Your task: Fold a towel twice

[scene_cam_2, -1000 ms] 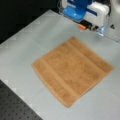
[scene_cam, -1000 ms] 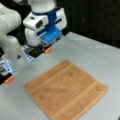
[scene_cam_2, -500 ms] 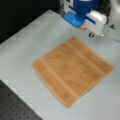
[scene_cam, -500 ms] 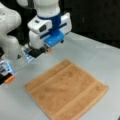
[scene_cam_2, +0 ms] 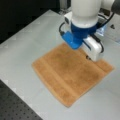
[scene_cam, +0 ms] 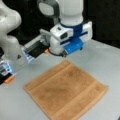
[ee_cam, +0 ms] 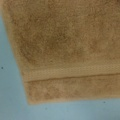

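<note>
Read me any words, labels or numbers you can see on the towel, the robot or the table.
None can be read. The towel has only woven stripe bands, no tag or print. The arm and the table show no legible marks. The claw itself does not show.

We see a soft orange-tan terry towel point(scene_cam: 66, 91), darker and browner toward its middle, with paler woven stripe bands running near its edges in both front views point(scene_cam_2: 67, 73); the wrist view shows one light band point(ee_cam: 72, 71) crossing the tan pile. The smooth tabletop point(scene_cam: 105, 60) is pale grey-blue. The robot arm's gripper assembly point(scene_cam_2: 86, 41) is glossy white with bright blue parts. A small orange tab point(scene_cam: 9, 79) lies at a front view's left.
</note>
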You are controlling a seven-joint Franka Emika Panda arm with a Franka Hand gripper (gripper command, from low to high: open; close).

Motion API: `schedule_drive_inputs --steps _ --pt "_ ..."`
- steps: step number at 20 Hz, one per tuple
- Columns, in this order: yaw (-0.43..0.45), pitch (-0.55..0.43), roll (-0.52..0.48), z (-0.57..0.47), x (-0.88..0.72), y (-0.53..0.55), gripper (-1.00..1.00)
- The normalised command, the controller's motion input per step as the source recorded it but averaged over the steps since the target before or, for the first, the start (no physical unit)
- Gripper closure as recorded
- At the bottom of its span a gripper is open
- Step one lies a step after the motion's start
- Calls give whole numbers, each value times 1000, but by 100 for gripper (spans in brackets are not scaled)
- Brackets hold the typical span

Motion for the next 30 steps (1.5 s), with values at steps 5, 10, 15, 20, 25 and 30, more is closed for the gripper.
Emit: schedule_drive_inputs --steps 5,10,15,20,25,30 --pt "-188 290 -137 -144 700 344 -100" --pt "-81 233 -198 -254 670 378 -100" --pt "-26 170 -242 -200 517 251 -100" --pt "-20 75 -288 -48 321 80 -100" --pt "-43 -40 -358 -76 269 -39 -100" --pt "-45 -77 -311 -183 281 -21 -100"
